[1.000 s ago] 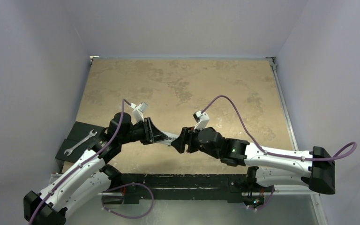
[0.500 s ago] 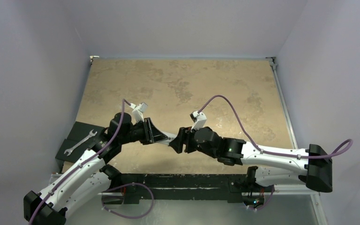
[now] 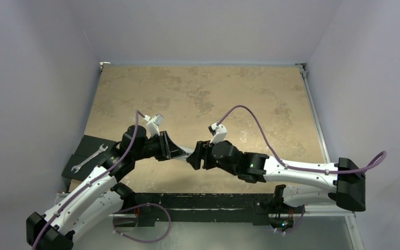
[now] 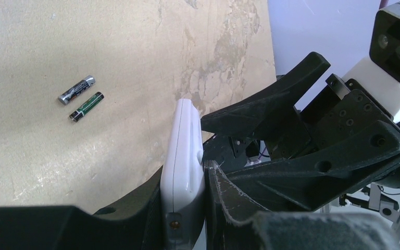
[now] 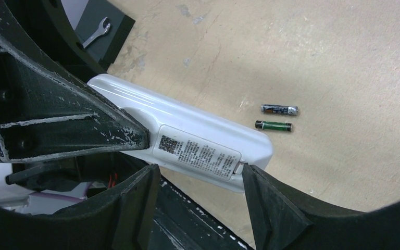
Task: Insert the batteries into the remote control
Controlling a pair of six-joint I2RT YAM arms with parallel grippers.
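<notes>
Task is early, nothing loaded yet. The remote control (image 4: 184,140) is off the table (image 3: 198,88), held in the air between the two arms. The left gripper (image 3: 178,151) is clamped on one end of it, edge-on in the left wrist view. In the right wrist view its back faces the camera, with the printed label showing. No open bay or removed cover is visible, so I judge the battery cover is still on. The right gripper (image 5: 199,170) has its jaws spread wide and straddles the free end of the remote control at the label. One fingertip is right at the end corner, but whether it presses there I cannot tell, and it has no grip. It looks set up to work the cover off. Both batteries (image 5: 279,109) lie loose on the table, side by side and just apart, well away from the remote control, with neither gripper near them. The wrench (image 3: 88,158) sits on the dark pad (image 3: 86,143) at the left edge, not involved. Still to do: open the bay, pick up each cell, seat both, probably close the cover. So basically all the real steps remain; only the remote control pickup and hold is done.
</notes>
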